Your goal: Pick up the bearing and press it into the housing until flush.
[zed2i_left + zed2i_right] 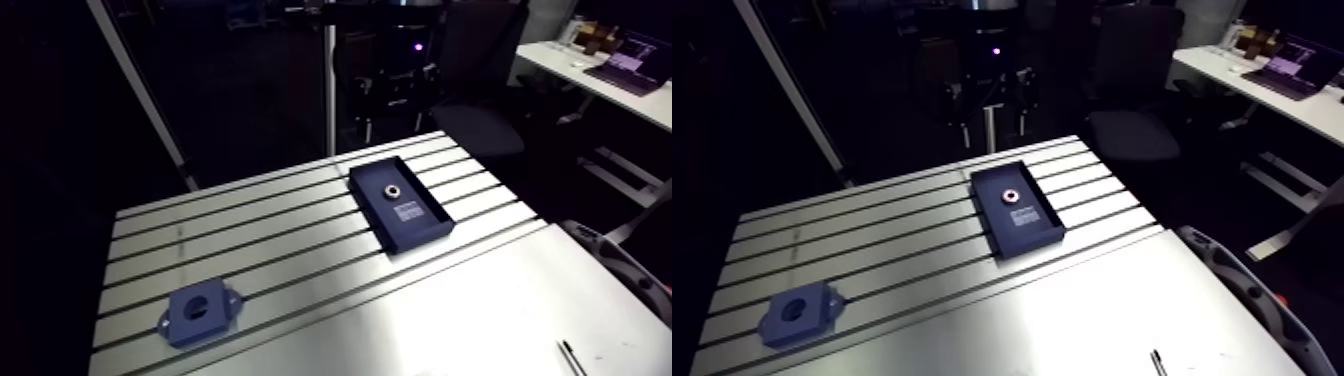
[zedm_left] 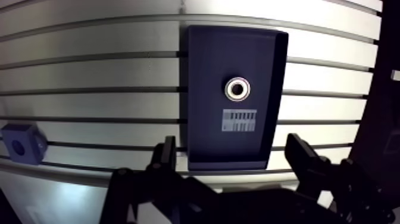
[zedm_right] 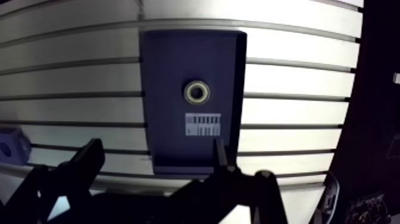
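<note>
Hand (image 2: 232,148) wide open, empty, above tray (image 2: 205,65) on counter (image 1: 260,200); bearing (image 2: 237,89) lies flat mid-tray just beside label (image 2: 239,120), well apart from blue housing (image 1: 200,312). Bearing likely small, hard, slick metal, so pinch across outer ring

arm view: high and set back, looks obliquely down across the slotted table (image 1: 250,212) | wrist view: close above the table, faces straight down past the gripper (image 2: 232,143) | shared: dark tray (image 1: 425,230), blue housing (image 1: 200,312), table slots between them
</note>
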### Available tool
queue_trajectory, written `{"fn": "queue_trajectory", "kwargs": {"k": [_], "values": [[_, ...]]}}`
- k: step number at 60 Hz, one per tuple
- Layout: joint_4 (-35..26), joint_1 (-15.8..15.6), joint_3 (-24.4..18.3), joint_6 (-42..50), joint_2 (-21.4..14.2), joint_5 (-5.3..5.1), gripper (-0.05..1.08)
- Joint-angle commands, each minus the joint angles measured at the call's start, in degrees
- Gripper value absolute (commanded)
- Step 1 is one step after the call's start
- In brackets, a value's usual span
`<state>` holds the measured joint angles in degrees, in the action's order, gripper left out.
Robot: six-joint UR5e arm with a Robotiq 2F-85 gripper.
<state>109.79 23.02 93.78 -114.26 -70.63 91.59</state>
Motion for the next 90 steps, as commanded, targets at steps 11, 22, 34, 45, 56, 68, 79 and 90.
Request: {"fn": "queue_trajectory", "kwargs": {"k": [11, 22, 34, 45, 56, 68, 79, 90], "values": [[3.4, 3.1, 3.0, -3.7, 0.7, -0.14, 0.01], [3.5, 3.7, 3.3, -4.4, 1.7, -0.40, 0.01], [5.8, 3.6, 3.2, -4.3, 3.2, -0.31, 0.03], [6.6, 3.5, 3.4, -4.0, 4.5, -0.31, 0.10], [7.7, 3.3, 3.5, -3.5, 6.0, -0.48, 0.24], [9.0, 2.8, 4.7, -3.4, 6.8, -0.40, 0.31], [10.6, 2.7, 4.8, -3.2, 7.8, -0.49, 0.35], [11.5, 2.3, 4.9, -3.1, 8.5, -0.40, 0.35]]}}
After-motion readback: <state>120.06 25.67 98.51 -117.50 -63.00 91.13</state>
